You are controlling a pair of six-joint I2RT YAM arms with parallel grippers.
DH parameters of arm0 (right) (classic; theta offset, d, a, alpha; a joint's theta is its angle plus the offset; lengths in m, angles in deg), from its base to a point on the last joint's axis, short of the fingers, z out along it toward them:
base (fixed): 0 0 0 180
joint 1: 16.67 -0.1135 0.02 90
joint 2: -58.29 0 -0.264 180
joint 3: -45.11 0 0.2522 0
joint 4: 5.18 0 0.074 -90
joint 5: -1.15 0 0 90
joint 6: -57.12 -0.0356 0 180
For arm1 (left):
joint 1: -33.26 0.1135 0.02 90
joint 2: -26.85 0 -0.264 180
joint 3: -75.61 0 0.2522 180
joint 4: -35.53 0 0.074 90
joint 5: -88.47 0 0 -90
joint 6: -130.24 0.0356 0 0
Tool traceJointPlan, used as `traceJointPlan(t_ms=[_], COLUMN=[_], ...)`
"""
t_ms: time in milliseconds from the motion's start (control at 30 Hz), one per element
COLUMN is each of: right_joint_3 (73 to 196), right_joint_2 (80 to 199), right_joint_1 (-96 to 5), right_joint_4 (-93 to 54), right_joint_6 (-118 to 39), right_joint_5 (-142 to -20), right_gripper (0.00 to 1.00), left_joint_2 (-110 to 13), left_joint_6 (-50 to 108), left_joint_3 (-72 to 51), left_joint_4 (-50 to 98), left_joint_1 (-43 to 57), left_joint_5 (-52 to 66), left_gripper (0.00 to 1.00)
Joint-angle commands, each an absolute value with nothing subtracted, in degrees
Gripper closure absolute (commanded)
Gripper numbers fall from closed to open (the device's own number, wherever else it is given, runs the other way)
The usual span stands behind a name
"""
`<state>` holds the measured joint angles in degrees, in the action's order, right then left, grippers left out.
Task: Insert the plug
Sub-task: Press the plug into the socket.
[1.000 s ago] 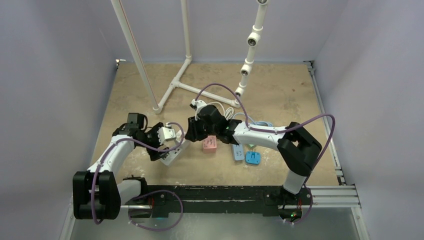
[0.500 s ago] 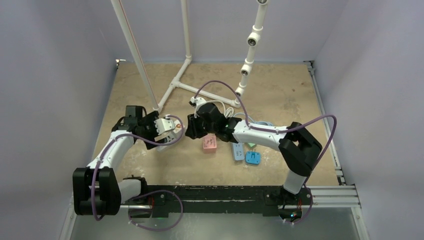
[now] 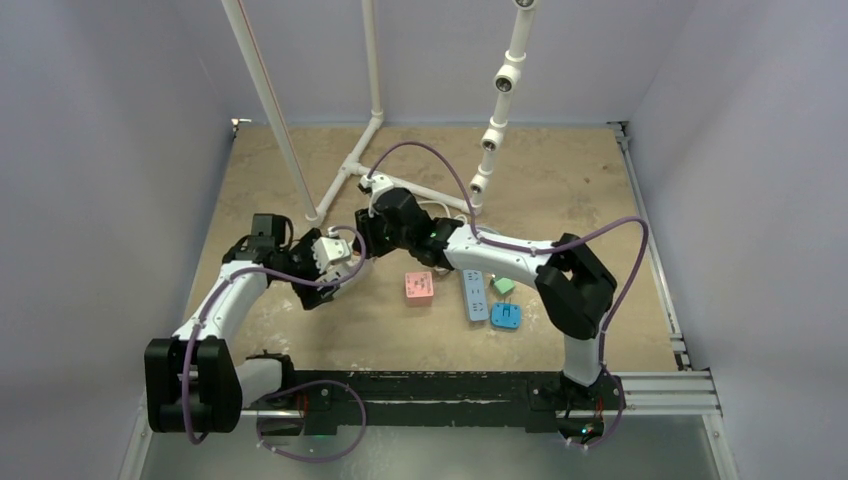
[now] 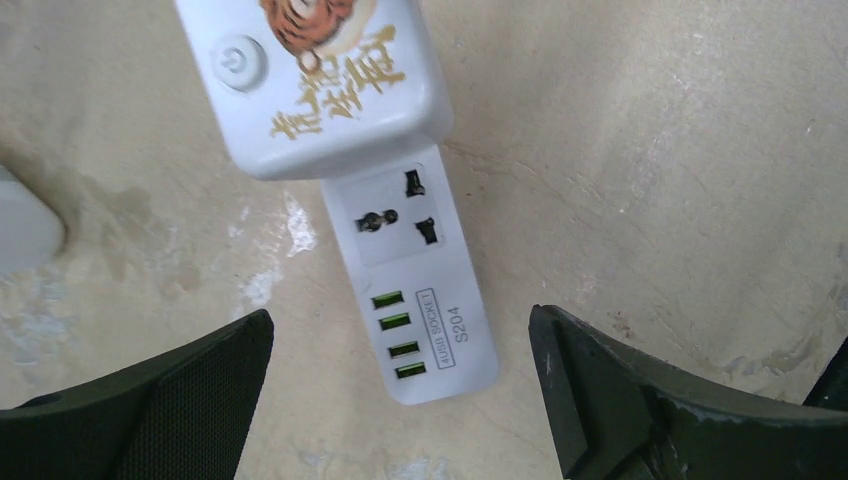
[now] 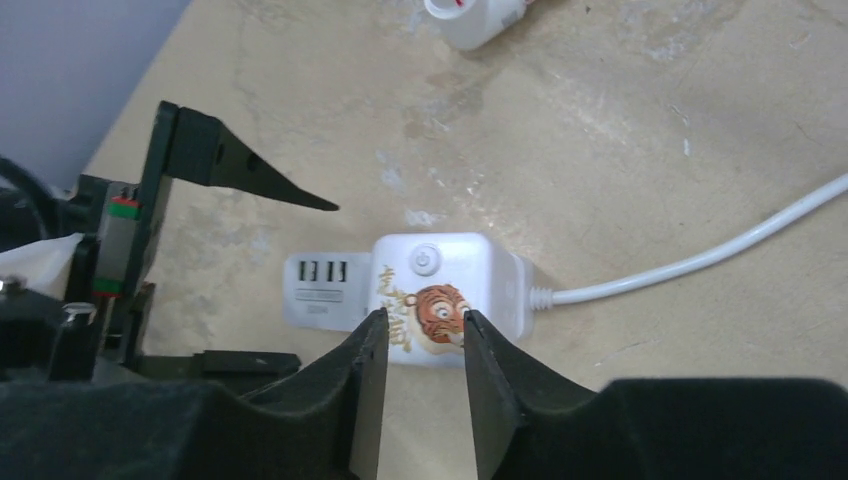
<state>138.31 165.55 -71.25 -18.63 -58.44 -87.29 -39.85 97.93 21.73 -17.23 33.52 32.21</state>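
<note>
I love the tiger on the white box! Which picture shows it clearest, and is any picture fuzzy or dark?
Left wrist view: sharpest, gold letters on the white plug block crisp, no glare, but the tiger is cut off. Right wrist view: whole tiger, smaller, behind the right hand. Top external view: too far away, strip mostly hidden under the left hand.

The white plug block [image 4: 320, 110] has a round on-and-off sign [image 4: 240, 60] on its button, a tiger picture [image 4: 310, 18] and a row of gold Chinese letters [image 4: 335, 95] that I cannot read for sure. The flat white socket strip [image 4: 400, 250] sticking out from under it says "4USB SOCKET" in a small box [image 4: 428, 316] next to four green slots [image 4: 395, 335], with "S204" just beside that. In the right wrist view the words are too small to read.
</note>
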Motion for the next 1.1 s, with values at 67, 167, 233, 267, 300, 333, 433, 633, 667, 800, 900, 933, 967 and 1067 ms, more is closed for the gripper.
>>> traceJointPlan(t_ms=[67,167,233,267,300,333,433,633,667,800,900,933,967,1067], right_joint_3=[142.56,143.18,143.29,143.29,143.24,143.31,143.35,142.20,142.07,141.90,141.72,141.71,141.75,141.86], right_joint_2=[167.38,168.24,168.85,169.20,169.47,169.71,170.16,170.60,170.68,171.74,172.74,173.12,173.55,174.77], right_joint_1=[-71.07,-71.07,-71.16,-71.24,-71.37,-71.44,-71.84,-72.13,-72.13,-72.12,-72.17,-72.20,-72.28,-72.94], right_joint_4=[-23.04,-23.14,-23.40,-23.50,-23.56,-23.78,-24.60,-26.44,-26.73,-28.75,-30.04,-30.53,-30.99,-33.49], right_joint_6=[-54.65,-54.08,-54.06,-53.99,-53.86,-53.74,-53.22,-52.83,-52.83,-52.68,-52.36,-52.24,-52.14,-51.98], right_joint_5=[-90.86,-91.30,-91.14,-91.14,-91.18,-91.28,-91.47,-91.42,-91.33,-91.29,-91.15,-91.04,-91.11,-91.74], right_gripper=[0.69,0.69,0.69,0.69,0.69,0.69,0.70,0.72,0.73,0.76,0.81,0.82,0.82,0.84], left_joint_2=[-41.16,-42.05,-42.36,-42.45,-42.60,-42.85,-43.97,-44.93,-45.02,-45.35,-45.23,-45.23,-45.22,-45.31], left_joint_6=[96.25,96.07,96.05,96.03,96.19,96.60,97.52,98.62,98.80,99.09,100.13,100.36,100.55,101.34], left_joint_3=[25.81,26.58,26.75,27.04,27.19,27.22,26.92,27.04,27.02,26.59,26.56,26.59,26.68,26.68], left_joint_4=[-8.87,-6.25,-5.65,-5.39,-5.24,-5.39,-6.66,-7.39,-7.35,-7.71,-8.17,-8.34,-8.37,-8.80], left_joint_1=[33.64,33.66,33.63,33.66,33.63,33.69,33.68,33.64,33.62,33.68,33.64,33.70,33.69,33.67], left_joint_5=[29.56,28.12,28.11,28.09,28.09,28.11,28.31,28.67,28.65,28.70,28.64,28.70,28.63,28.56], left_gripper=[0.03,0.07,0.11,0.14,0.18,0.23,0.36,0.45,0.45,0.46,0.47,0.48,0.49,0.51])
